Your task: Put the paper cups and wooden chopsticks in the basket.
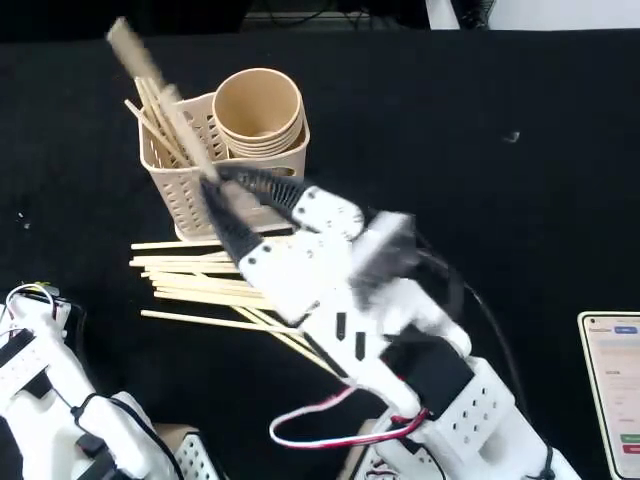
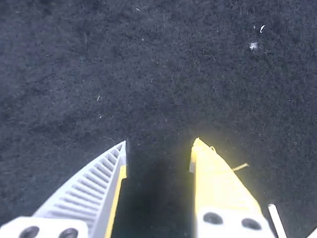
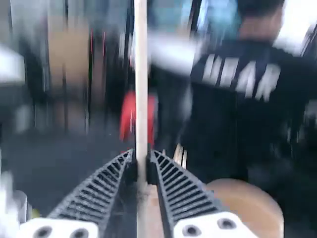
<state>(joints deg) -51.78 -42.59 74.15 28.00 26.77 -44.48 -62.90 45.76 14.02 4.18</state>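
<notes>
At the basket: cups in, a pile of chopsticks to go

Across the black worktop (image 1: 500, 150), the right arm (image 1: 400, 330) stretches from 5 o'clock toward the basket (image 1: 190, 190), which stands at about 10 o'clock in the high view. The left arm (image 1: 40, 390) sits folded at 7 o'clock. Its left claw (image 2: 158, 148) is partly open with nothing between the jaws, over bare cloth.

A stack of cups (image 1: 258, 105) fills the basket's 3 o'clock half, so the cup part of the job looks done. A few sticks (image 1: 148, 115) stand in its 9 o'clock half.

At the basket's 6 o'clock a pile (image 1: 195, 275) of loose chopsticks lies on the worktop, just beside the base and partly under the right arm.

The right claw (image 1: 212, 185) is clamped on one chopstick (image 1: 140, 60), which slants up toward 11 o'clock above the basket's rim. The right wrist view shows it (image 3: 141, 74) pinched between the jaws of that claw (image 3: 141, 158).

By my reading, this chopstick is about to go in. The pile is what is left, and it seems larger than the bunch already in the basket.
</notes>
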